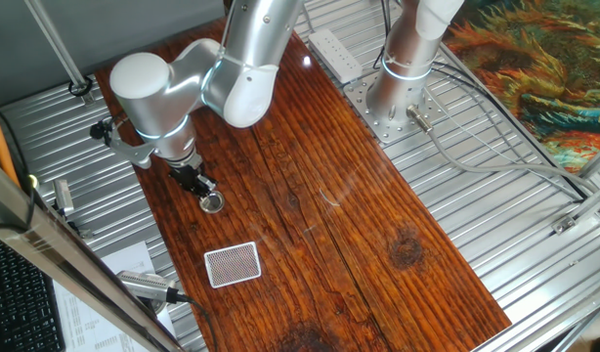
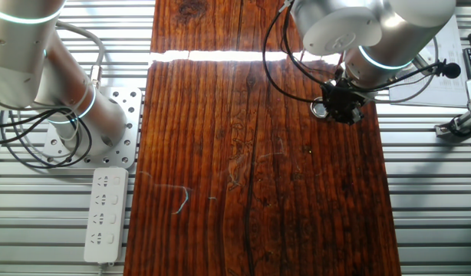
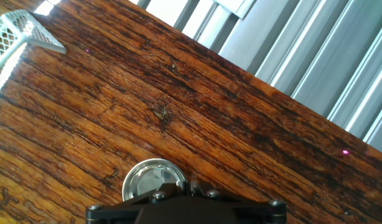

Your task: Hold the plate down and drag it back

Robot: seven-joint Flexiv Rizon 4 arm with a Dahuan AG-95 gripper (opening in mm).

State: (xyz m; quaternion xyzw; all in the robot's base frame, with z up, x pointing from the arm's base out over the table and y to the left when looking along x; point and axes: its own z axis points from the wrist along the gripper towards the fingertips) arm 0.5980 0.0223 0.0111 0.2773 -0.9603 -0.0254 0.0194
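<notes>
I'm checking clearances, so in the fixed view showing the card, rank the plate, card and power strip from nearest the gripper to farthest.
From the gripper:
1. Plate, right at the fingertips.
2. Card, further toward the table's near end.
3. Power strip, at the far end by the second arm's base.

The arm (image 1: 232, 68) bends down, its hand (image 1: 204, 190) low, fingers' spread hidden.
</notes>
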